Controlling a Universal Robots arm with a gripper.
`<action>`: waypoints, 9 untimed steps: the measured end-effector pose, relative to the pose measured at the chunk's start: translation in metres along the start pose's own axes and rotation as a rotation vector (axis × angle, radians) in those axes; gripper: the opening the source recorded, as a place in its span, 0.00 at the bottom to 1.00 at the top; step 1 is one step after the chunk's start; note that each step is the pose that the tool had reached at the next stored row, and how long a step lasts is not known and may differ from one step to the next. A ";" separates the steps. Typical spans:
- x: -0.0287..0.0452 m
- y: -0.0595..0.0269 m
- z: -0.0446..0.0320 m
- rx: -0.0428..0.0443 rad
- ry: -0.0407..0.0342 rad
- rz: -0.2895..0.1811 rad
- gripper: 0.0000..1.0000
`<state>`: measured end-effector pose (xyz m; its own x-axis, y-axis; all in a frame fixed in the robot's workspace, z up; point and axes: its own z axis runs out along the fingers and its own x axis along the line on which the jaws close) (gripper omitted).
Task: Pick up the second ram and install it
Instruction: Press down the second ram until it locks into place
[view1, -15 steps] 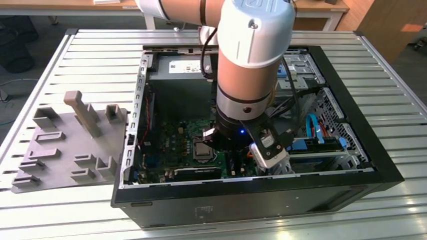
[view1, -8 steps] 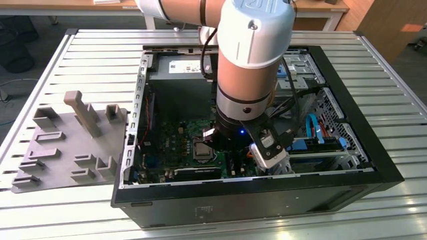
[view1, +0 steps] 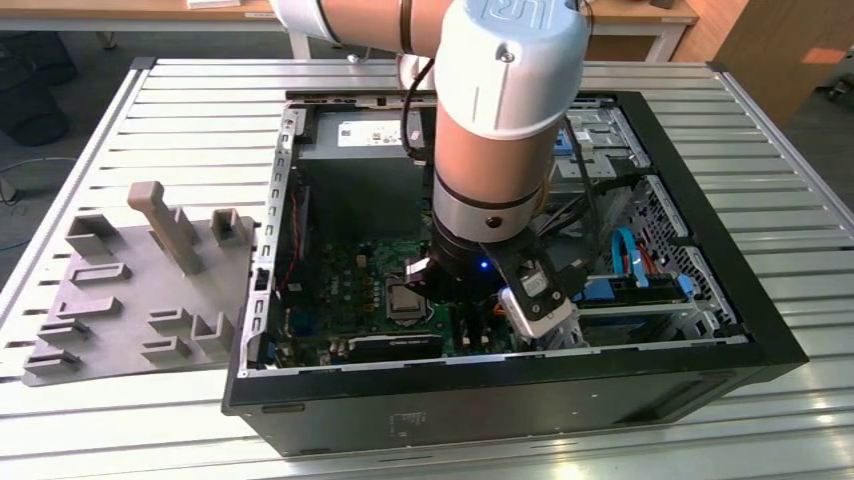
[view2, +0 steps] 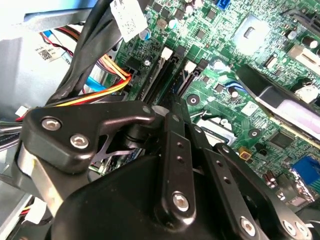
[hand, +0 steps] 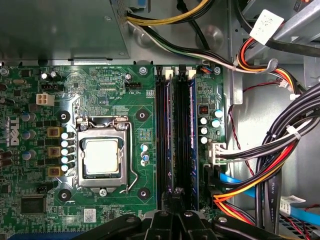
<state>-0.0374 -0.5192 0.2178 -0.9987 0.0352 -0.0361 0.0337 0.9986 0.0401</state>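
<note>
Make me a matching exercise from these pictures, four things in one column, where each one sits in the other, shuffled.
Things:
1. gripper
2. grey holder tray
3. processor socket
4. orange and yellow wires

Places:
A. on the slatted table, outside the computer case, at the exterior view's left
B. on the green board, apart from the memory slots
C. over the end of the memory slots
D. beside the green board, past its edge

Pairs: 1-C, 2-A, 3-B, 4-D
</note>
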 end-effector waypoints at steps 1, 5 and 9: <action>0.0000 0.0000 0.0000 0.0000 0.0000 0.000 0.11; -0.0002 0.0004 -0.0033 -0.0022 -0.0006 0.000 0.11; -0.0007 0.0008 -0.0188 -0.0002 -0.0001 0.000 0.11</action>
<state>-0.0374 -0.5192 0.2366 -0.9987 0.0352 -0.0362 0.0338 0.9986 0.0402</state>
